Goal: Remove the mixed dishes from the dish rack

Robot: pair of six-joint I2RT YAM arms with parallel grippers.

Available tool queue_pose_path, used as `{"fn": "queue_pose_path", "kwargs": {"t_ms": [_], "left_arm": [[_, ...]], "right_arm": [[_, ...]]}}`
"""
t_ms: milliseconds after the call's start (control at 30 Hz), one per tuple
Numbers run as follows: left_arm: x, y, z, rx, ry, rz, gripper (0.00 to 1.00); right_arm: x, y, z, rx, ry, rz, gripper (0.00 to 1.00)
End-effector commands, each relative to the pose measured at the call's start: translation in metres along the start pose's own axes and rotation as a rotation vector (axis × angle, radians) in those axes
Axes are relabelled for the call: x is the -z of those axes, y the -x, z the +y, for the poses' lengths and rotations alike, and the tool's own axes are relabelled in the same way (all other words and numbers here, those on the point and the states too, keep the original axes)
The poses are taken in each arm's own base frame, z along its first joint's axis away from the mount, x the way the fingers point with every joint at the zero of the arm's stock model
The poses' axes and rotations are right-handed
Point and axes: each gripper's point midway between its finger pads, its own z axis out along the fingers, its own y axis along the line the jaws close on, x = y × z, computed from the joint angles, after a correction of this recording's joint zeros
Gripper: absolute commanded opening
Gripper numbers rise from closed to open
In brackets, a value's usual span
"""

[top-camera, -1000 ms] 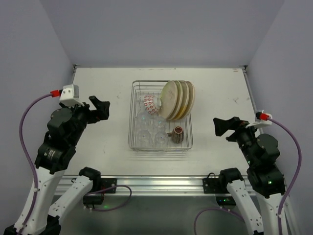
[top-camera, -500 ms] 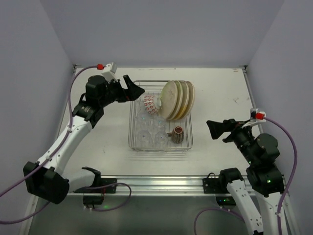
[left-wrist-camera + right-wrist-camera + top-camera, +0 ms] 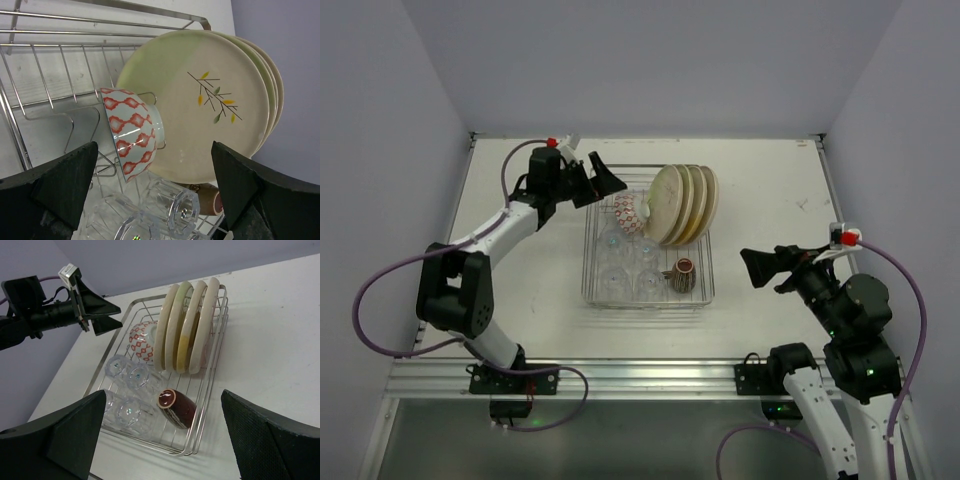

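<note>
- The dish rack (image 3: 588, 245) sits in the middle of the table (image 3: 770, 180), and all the mixed dishes are inside it.
- The plates (image 3: 682, 205) stand on edge in a tight row between the prongs at the far right of the rack.
- The patterned bowl (image 3: 627, 212) lies tipped on its side just left of the plates, close against the face of the first one.
- The clear glasses (image 3: 620, 265) are clustered in the near left part of the rack. The dark mug (image 3: 682, 275) stands upside down at the near right.
- The left gripper (image 3: 610, 184) hovers over the far left corner of the rack and points at the bowl and plates. Its jaws are spread wide and hold nothing.
- The right gripper (image 3: 750, 268) hangs over the table well to the right of the rack, also spread wide and empty.
- The plates look like glazed ceramic, so they are probably stiff, fairly heavy, slick and chip-prone. A good hold would be a pinch across the top rim with one finger on each face, then a straight lift out of the prongs.
- The bowl is likely light but rounded. Its rim wall offers a better hold than the curved belly.
- The glasses are probably the slipperiest and most fragile items. A gentle pinch over one wall would suit them.
- The mug could be taken by its handle.
</note>
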Motion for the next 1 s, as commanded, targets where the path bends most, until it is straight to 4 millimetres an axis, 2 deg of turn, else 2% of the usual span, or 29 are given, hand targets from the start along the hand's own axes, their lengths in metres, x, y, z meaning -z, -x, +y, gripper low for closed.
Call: {"fn": "queue_pose_path", "kwargs": {"t_ms": [0,267,367,533,733,967], "left_arm": [[-0.006,0.014,-0.027,-0.022,-0.136,-0.014,1.0],[-0.025,-0.009,0.003,0.038,-0.064,0.084,1.0],[-0.028,-0.014,0.001,0.056,-0.094,0.105,1.0],[-0.027,-0.019,-0.016,0.078,-0.212,0.138,1.0],[-0.033,-0.027,-0.008,0.108,-0.202,0.165,1.0],[-0.036,-0.028,-0.012,0.126,-0.225,0.187,1.0]], "right_arm": [[0.002,0.003,0.009,0.023,0.044,-0.002,0.99],[-0.001,0.003,0.011,0.014,0.054,0.01,0.99],[-0.001,0.001,0.011,0.008,0.058,0.02,0.99],[-0.001,-0.001,0.011,0.004,0.058,0.03,0.99],[0.006,0.002,0.015,0.005,0.067,0.015,0.99],[0.006,-0.001,0.013,0.0,0.058,0.019,0.99]]}}
